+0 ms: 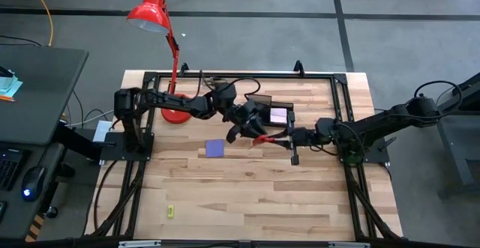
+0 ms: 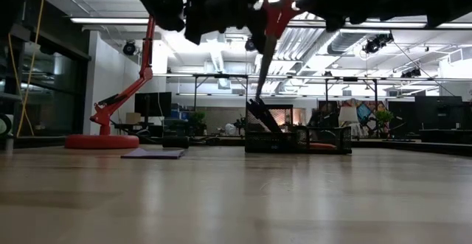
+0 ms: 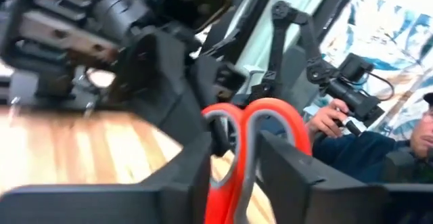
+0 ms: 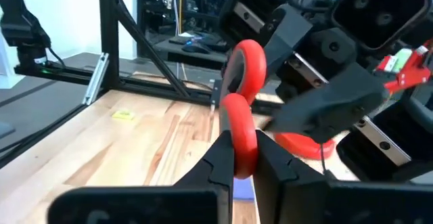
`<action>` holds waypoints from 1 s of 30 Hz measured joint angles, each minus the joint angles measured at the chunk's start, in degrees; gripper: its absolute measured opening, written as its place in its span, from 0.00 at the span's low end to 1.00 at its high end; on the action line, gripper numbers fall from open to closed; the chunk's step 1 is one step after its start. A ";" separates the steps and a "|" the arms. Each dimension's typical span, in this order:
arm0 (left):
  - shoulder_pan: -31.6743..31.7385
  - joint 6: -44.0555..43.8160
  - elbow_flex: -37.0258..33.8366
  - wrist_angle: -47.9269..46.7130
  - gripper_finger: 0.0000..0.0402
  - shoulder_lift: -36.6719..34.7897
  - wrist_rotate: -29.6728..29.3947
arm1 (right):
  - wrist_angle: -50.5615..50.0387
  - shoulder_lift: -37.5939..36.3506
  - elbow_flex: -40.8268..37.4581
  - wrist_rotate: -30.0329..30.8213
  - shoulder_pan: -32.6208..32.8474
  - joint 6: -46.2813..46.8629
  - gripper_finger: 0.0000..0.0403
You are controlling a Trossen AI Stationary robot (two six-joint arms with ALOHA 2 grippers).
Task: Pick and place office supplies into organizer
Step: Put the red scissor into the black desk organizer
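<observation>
1. My right pincer clamps one red loop of the scissors, held in the air above mid-bench.
2. My left pincer straddles the other handle loops; whether it grips, I cannot tell.
3. The organizer sits just beyond, toward the bench's far edge.
4. The purple note pad lies near; the front bench is open except a yellow-green piece.

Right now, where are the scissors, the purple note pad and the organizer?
scissors (image 4: 238, 126): right wrist view, on the red handle loop between that gripper's fingers.
purple note pad (image 1: 215, 149): high view, on the middle of its top face.
organizer (image 2: 324, 138): low view, on its dark front wall.
</observation>
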 joint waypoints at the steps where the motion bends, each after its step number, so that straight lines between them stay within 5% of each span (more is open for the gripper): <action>1: 0.58 0.01 0.02 -1.17 0.30 0.00 -0.01 | -0.25 0.02 -0.01 0.06 -0.01 0.59 0.05; 7: 6.01 0.04 0.02 -4.49 0.49 -0.09 1.45 | -1.08 0.01 -0.02 -1.43 0.24 0.99 0.07; 13: 10.19 -0.04 0.02 -4.36 0.58 -0.09 2.35 | -1.11 0.01 -0.02 -0.70 0.14 1.36 0.03; 23: 10.33 2.25 -3.45 -4.39 0.55 -2.86 2.19 | -1.50 -0.23 -0.02 11.64 0.12 2.08 0.07; 30: 8.34 6.64 -13.49 -1.46 0.50 -9.86 -10.48 | -1.40 -2.78 -0.02 12.36 0.12 1.95 0.03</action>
